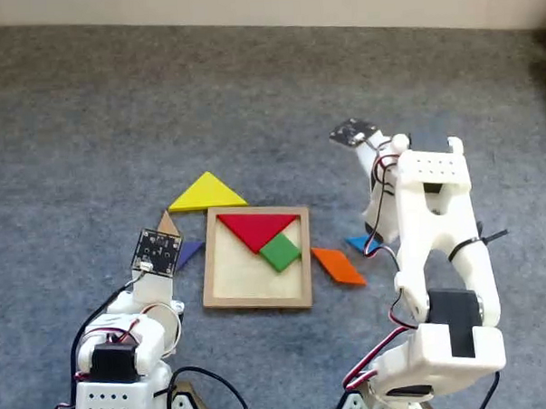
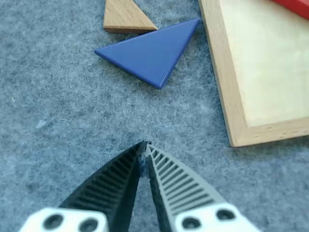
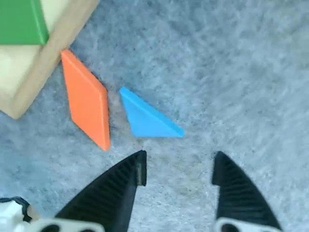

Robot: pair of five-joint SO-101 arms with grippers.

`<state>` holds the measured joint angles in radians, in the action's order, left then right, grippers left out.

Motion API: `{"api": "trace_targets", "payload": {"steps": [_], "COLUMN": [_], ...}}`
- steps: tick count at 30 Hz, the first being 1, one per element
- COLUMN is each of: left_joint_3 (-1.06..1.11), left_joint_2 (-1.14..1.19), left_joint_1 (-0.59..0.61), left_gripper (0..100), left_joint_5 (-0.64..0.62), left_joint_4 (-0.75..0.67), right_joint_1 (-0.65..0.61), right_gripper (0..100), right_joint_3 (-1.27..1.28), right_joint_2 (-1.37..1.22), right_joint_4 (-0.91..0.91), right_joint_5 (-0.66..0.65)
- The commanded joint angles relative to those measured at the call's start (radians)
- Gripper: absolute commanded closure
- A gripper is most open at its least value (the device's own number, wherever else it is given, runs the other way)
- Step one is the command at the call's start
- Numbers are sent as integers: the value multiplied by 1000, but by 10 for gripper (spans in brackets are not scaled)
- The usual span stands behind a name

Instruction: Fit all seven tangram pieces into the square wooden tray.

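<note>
Tray [image 1: 256,303]: large triangle [image 1: 256,229] and square [image 1: 280,251] inside, toward its far edge; second large triangle [image 1: 206,193] just behind its far-left corner; small triangle [image 1: 168,224] and medium triangle [image 1: 190,252] left of it; parallelogram [image 1: 339,266], then other small triangle [image 3: 147,118], right of it.

You've got the square wooden tray [image 1: 256,302] lying flat, with the red triangle [image 1: 256,230] and the green square [image 1: 280,252] inside it, touching. Outside, the yellow triangle [image 1: 206,193] lies by its far edge. The tan triangle [image 1: 167,223] and dark blue triangle [image 1: 190,252] lie left, and the orange parallelogram [image 1: 337,265] and light blue triangle [image 3: 145,118] lie right.
</note>
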<state>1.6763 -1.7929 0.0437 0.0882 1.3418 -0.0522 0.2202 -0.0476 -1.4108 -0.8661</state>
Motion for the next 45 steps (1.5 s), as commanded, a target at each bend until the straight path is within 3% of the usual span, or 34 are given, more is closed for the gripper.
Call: {"api": "trace_targets", "payload": {"steps": [1,6,18,26,33,45], "left_joint_3": [19,19,19,19,19,19], "left_joint_2": [-19,-19,-19,-19,-19,-19], "left_joint_1": [5,5,5,5,5,5], "left_gripper": [995,995,995,995,995,995], "left_joint_5": [0,0,0,0,0,0], "left_joint_4": [6,6,6,6,6,6], "right_joint_1": [-19,-105,-130,-128,-54,-33], "right_gripper": [721,721,721,859,917,923], "right_joint_3": [-2,1,-7,-1,2,5], "right_joint_2": [56,51,-177,-183,-176,-174], "right_joint_4": [13,13,13,64,102,104], "right_joint_5": [-84,-176,-181,-176,-173,-29]}}
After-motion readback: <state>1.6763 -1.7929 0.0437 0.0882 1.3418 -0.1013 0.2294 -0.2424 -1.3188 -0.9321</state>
